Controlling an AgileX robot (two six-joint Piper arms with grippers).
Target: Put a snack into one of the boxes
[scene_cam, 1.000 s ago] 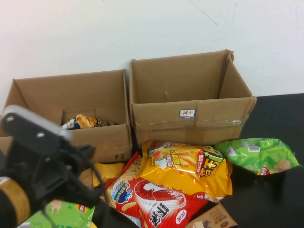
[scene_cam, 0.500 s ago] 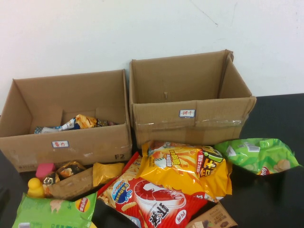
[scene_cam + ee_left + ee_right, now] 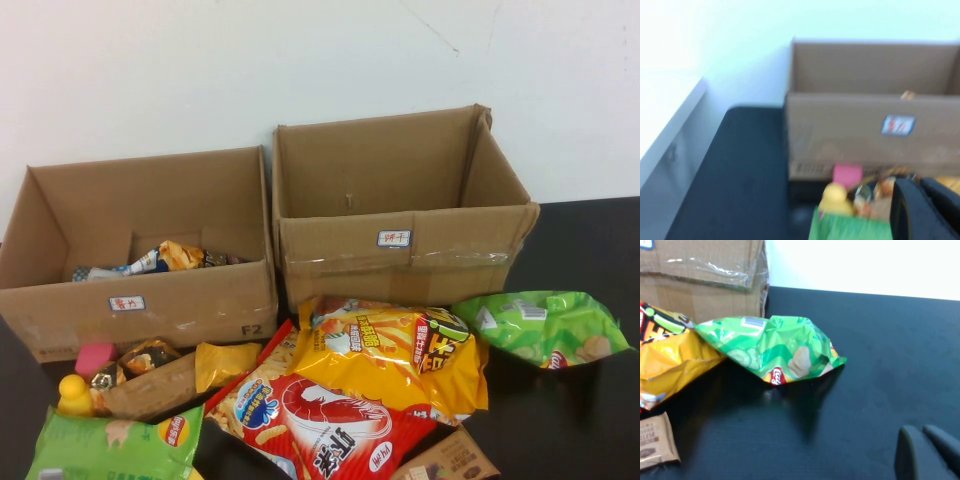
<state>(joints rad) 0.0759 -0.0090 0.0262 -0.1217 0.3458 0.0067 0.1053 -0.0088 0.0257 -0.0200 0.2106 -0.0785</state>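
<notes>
Both arms out of high view. Left gripper point(image 3: 927, 210) near left box point(image 3: 150, 250), right gripper point(image 3: 930, 452) near green Lay's bag point(image 3: 545, 325) on bench point(image 3: 590, 420); both fingers together, empty. Snacks piled before boxes, handy for grabbing.

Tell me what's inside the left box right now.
The left box holds a few small wrapped snacks along its front wall; anything lower is hidden by that wall. The left gripper and right gripper show only in their wrist views, both well above the table.
</notes>
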